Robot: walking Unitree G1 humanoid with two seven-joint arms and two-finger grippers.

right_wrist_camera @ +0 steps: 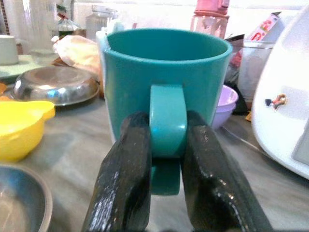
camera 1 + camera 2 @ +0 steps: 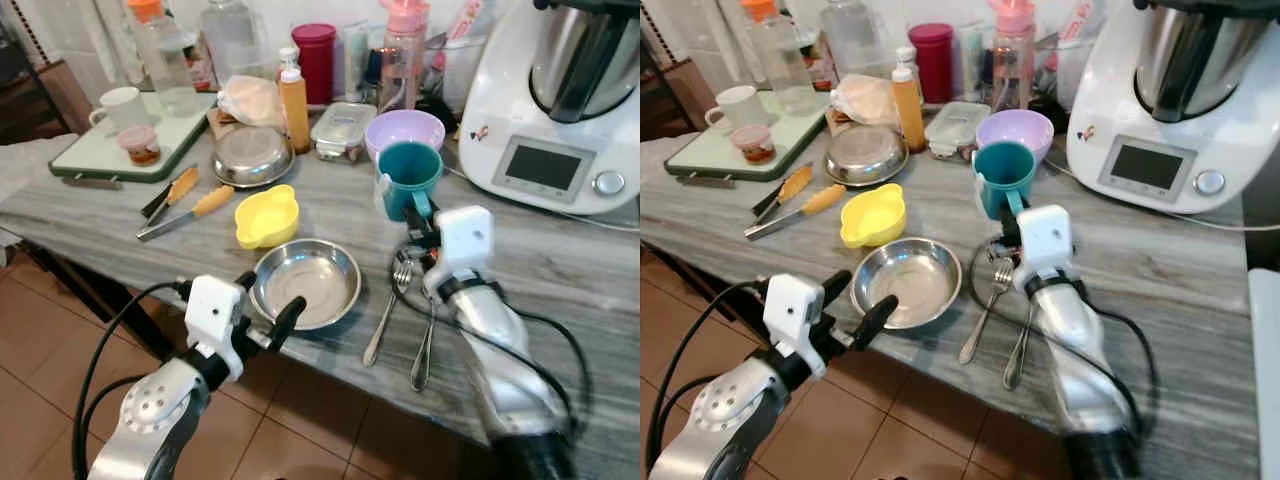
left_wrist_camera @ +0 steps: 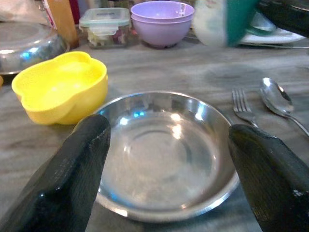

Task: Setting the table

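A: Right pincer (image 1: 159, 193)?
B: Clenched on the handle of the teal ceramic mug (image 2: 408, 176), one black finger each side of it. Mug is held upright above the grey wood-grain worktop (image 2: 560, 270), centre of the frame, just in front of the lilac plastic bowl (image 2: 404, 131).

A: Left pincer (image 2: 268, 303)?
B: Released, fingers spread wide, grasping nothing. Lower left of the frame, at the worktop's near edge, pointing at the shallow round steel plate (image 2: 307, 281). The tips don't touch the rim.

A: Cutlery?
B: Steel fork (image 2: 388, 308) and steel spoon (image 2: 424, 345) lie side by side just right of the plate, handles toward the near edge, partly under the right arm.

A: Other stuff?
B: Yellow scalloped plastic bowl (image 2: 267, 215) just behind the plate. Second steel dish (image 2: 252, 155) further back, upside down it looks. White kitchen machine with a small screen (image 2: 548, 110) upper right. White cup (image 2: 120, 106) on a pale green tray (image 2: 90, 155) upper left, two yellow-handled knives (image 2: 185, 200) near it. Bottles and a clear lidded box along the back.
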